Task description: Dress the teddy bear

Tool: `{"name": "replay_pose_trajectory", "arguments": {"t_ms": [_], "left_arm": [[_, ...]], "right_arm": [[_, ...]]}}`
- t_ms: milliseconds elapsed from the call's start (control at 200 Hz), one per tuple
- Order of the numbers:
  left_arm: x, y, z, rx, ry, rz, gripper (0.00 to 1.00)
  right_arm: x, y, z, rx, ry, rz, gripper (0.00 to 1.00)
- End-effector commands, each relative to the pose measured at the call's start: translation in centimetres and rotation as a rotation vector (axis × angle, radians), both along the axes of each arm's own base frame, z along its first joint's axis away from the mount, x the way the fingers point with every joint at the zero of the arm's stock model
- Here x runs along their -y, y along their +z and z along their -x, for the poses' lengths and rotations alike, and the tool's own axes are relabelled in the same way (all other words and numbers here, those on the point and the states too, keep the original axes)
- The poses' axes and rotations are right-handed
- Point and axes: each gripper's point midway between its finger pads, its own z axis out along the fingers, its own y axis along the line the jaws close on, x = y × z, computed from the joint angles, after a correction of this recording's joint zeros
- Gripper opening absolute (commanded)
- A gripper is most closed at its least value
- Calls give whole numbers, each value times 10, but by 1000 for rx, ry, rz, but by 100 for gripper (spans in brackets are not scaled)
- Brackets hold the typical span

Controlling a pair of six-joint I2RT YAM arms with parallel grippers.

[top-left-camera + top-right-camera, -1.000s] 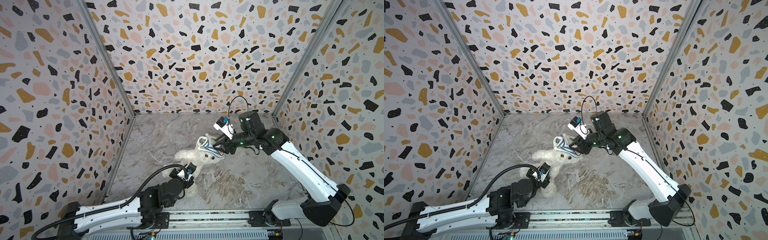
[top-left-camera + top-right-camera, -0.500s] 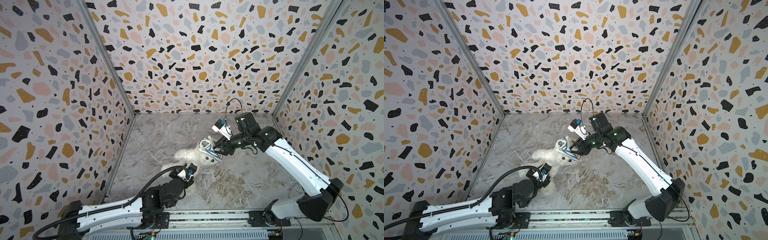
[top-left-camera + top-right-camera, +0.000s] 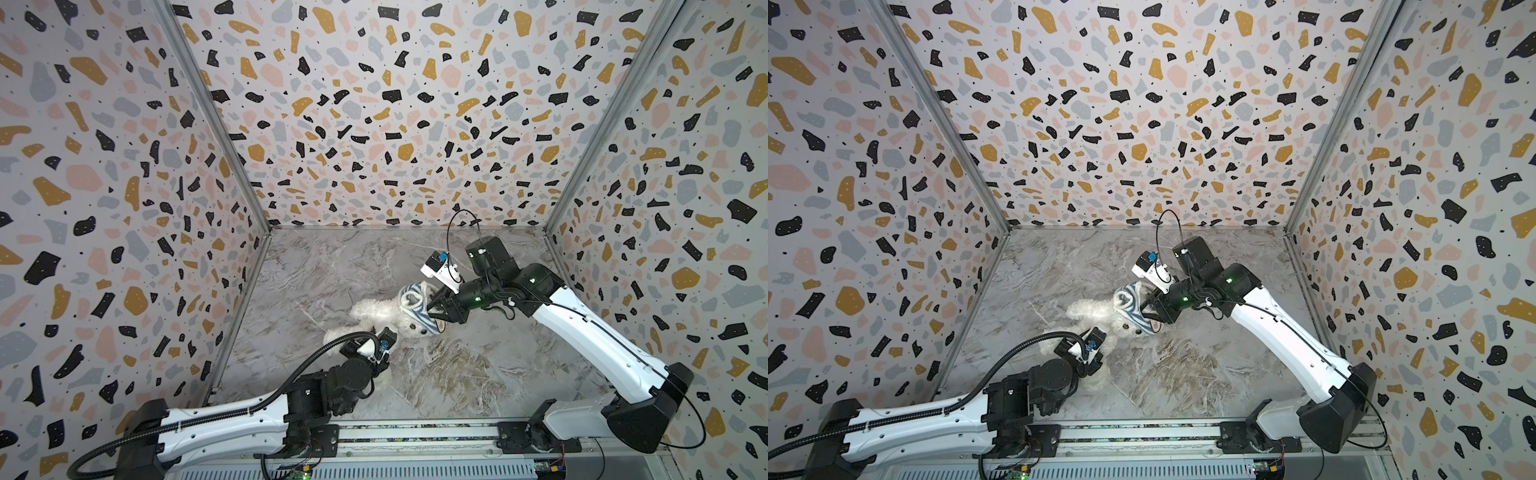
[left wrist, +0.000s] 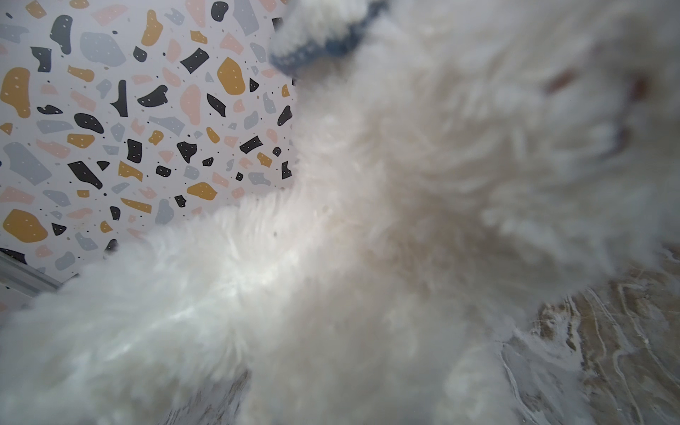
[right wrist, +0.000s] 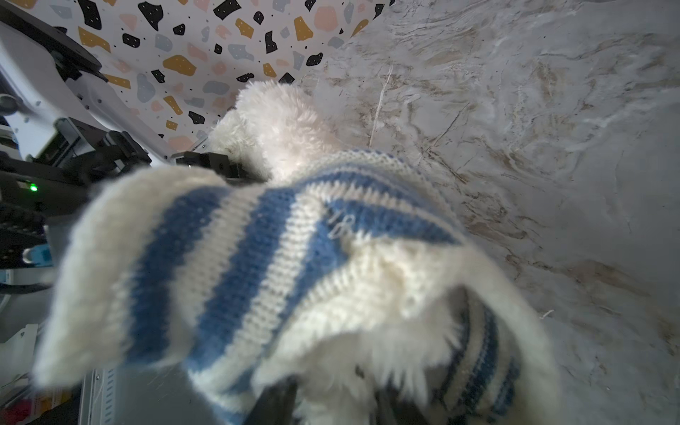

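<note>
In both top views the teddy bear [image 3: 376, 312] [image 3: 1094, 312] is held up above the marbled counter [image 3: 478, 374] between my two arms. Its head is at the right claw [image 3: 433, 304] [image 3: 1145, 305] and its lower body is at the left claw [image 3: 386, 334] [image 3: 1096, 336]. A striped shirt [image 3: 413, 301] [image 3: 1130, 303] sits bunched over the top of the bear's head, touching the right claw's tip. Just beneath that tip the bear's face, with its dark eyes and nose, peeks out from under the knit. The left claw is down against the fur, but its own wrist camera covers its tips. I cannot tell whether it pinches the bear or only rests on it.

From the left wrist, blurred cream fur of the teddy bear [image 4: 368, 220] fills nearly everything, right up against the claw, and no fingers show. Farther out from the claw I catch a blue-edged bit of the striped shirt [image 4: 316, 48]. The counter [image 4: 607, 349] is off to one side, and the speckled wall [image 4: 110, 110] stands behind.

From the right wrist, the striped shirt [image 5: 257, 257] drapes straight across the front of the claw in blue and cream bands. Two dark fingers [image 5: 276, 401] show nearest the camera, a moderate gap between them, with knit and fur bunched in that gap. I cannot tell whether they actually grip the cloth. Beyond the shirt, away from this claw, the teddy bear [image 5: 283, 125] stretches off above the counter [image 5: 533, 128], and the left arm's black end sits against its fur on the far side.
</note>
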Motion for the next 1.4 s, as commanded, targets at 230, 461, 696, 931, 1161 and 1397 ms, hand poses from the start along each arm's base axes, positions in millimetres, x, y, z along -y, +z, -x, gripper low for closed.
{"name": "replay_pose_trajectory", "arguments": {"t_ms": [230,461,696,931,1161,1397], "left_arm": [[11,33,3,22,-43,160,0],[14,31,3,18,-52,149,0],[12,34,4,20,-54,171,0],[13,34,4,20,-57,168,0],[15,34,5,18,-64,166,0],[16,33,5,16,-69,161,0]], "right_arm": [[9,25,-8,-138,-40,-213,29],[1,26,5,-180,9,-233,29],[-16,2,37,-90,104,-27,33],[-10,21,28,-78,49,-84,33],[-7,44,17,-191,10,-263,30],[-12,46,17,-187,14,-283,32]]}}
